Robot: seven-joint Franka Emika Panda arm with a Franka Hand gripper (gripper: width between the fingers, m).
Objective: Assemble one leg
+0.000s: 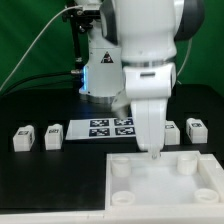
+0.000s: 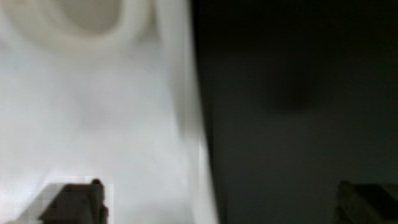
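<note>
Two white legs point(image 1: 23, 139) point(image 1: 53, 135) with tags lie on the black table at the exterior view's left. Another leg point(image 1: 196, 127) lies at the right, and one more point(image 1: 173, 130) shows partly behind the arm. My gripper point(image 1: 152, 150) points down over the far edge of the large white square piece point(image 1: 165, 185). In the wrist view the gripper point(image 2: 222, 205) is open and empty. One fingertip point(image 2: 71, 202) is over the white piece point(image 2: 89, 110), the other is over the black table. No leg shows in the wrist view.
The marker board point(image 1: 108, 127) lies flat behind the white piece, between the two pairs of legs. The white piece has round corner sockets point(image 1: 121, 169). One socket point(image 2: 80, 18) shows blurred in the wrist view. A green wall stands behind the table.
</note>
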